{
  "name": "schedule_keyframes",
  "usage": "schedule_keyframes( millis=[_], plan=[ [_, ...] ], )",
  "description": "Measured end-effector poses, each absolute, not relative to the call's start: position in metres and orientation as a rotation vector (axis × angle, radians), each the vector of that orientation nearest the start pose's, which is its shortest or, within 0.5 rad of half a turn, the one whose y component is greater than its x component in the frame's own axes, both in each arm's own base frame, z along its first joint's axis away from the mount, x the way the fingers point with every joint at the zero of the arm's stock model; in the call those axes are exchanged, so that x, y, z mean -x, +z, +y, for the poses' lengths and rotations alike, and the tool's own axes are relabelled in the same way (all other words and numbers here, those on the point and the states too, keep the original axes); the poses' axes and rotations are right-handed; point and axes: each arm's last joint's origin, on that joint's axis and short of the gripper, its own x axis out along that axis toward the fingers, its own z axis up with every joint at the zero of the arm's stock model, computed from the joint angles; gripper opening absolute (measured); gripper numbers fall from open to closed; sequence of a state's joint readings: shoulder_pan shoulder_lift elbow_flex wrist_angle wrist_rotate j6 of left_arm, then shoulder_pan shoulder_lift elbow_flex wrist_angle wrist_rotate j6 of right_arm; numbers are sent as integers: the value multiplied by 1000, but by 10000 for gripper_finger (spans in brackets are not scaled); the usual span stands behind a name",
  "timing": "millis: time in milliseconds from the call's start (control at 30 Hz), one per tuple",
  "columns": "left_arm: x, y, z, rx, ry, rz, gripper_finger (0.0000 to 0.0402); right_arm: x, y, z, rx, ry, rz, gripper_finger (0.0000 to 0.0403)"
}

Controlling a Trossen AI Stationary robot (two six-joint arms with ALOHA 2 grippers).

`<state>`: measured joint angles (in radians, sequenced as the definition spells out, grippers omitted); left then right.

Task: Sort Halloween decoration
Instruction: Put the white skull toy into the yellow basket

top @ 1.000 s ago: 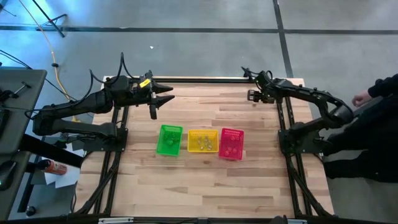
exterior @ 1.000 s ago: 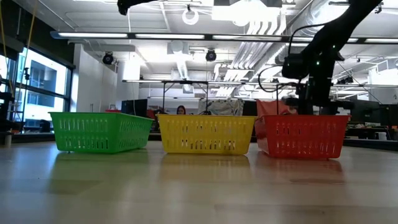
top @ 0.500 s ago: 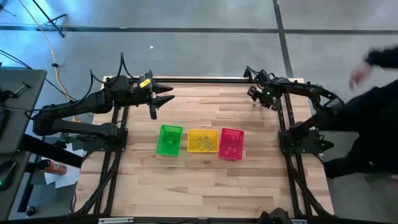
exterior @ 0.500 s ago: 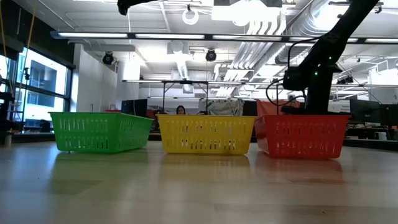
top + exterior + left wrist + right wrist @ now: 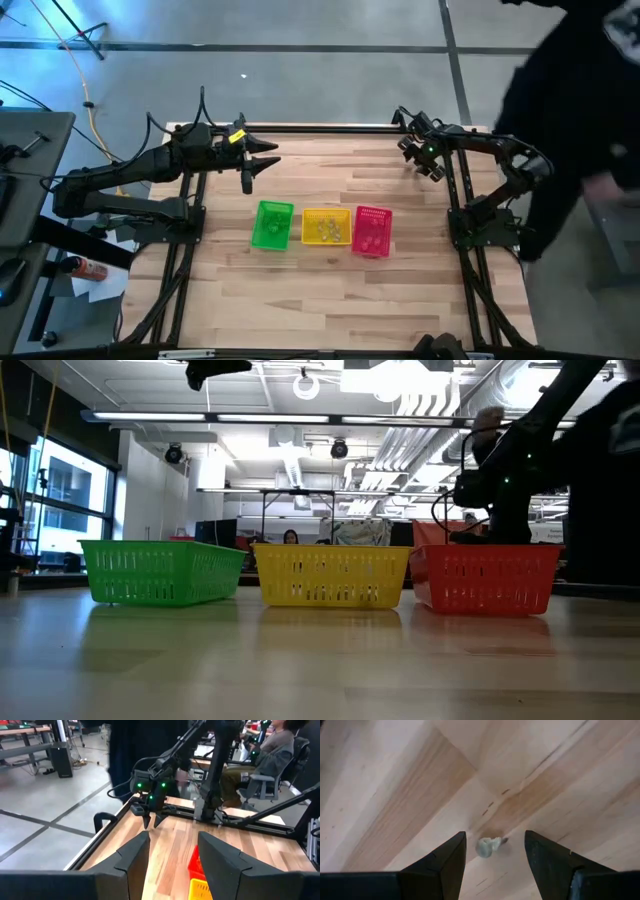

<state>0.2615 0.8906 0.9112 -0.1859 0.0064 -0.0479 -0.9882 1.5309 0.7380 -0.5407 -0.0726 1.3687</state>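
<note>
1. Right now my right claw point(image 5: 492, 857) hangs over the far right corner of the bench point(image 5: 330, 300), fingers spread wide and holding nothing.
2. Directly beneath it, framed in the gap between the two fingers, lies one pale trinket point(image 5: 489, 845) on the bare wood; that is the relation the coming move turns on, a near-straight drop.
3. Its shape is small and lumpy; I cannot tell a clear long axis, though a little stub seems to point toward one finger.
4. My right claw is plainly the nearer one; my left claw point(image 5: 170, 852) waits at the far left side of the bench, also spread and empty, well apart from this trinket.
5. Three baskets sit in a row mid-bench: the green basket point(image 5: 272, 224), the yellow basket point(image 5: 326, 226) and the pink basket point(image 5: 372, 230), the pink one closest to my right arm. Small pieces already lie in them, too small to tell apart.
6. Nothing stands between claw and trinket, as I judge it; the wood around it is bare.
7. A person in dark clothes point(image 5: 580, 90) stands just beyond the bench's right edge, close to my right arm.
</note>
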Motion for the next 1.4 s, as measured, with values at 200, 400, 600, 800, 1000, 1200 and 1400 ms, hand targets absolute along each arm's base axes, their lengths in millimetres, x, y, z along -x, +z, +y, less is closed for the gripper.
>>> schedule_keyframes(
  millis=[200,400,600,800,1000,1200,1400],
  plan=[
    [-186,357,50,71,258,168,156,-141,132,-207,-1831,-1591,524,199],
    [-186,357,50,71,258,169,156,-141,131,-206,-1837,-1599,522,197],
    [-186,357,50,71,258,169,156,-140,130,-205,-1841,-1603,532,149],
    [-186,357,50,71,258,170,156,-142,129,-202,-1833,-1602,562,86],
    [-186,357,50,71,258,170,156,-148,129,-198,-1807,-1587,590,69],
    [-186,357,50,72,258,170,156,-153,129,-196,-1802,-1551,598,66],
    [-186,357,50,72,258,170,156,-154,130,-195,-1743,-1509,634,66]
  ],
)
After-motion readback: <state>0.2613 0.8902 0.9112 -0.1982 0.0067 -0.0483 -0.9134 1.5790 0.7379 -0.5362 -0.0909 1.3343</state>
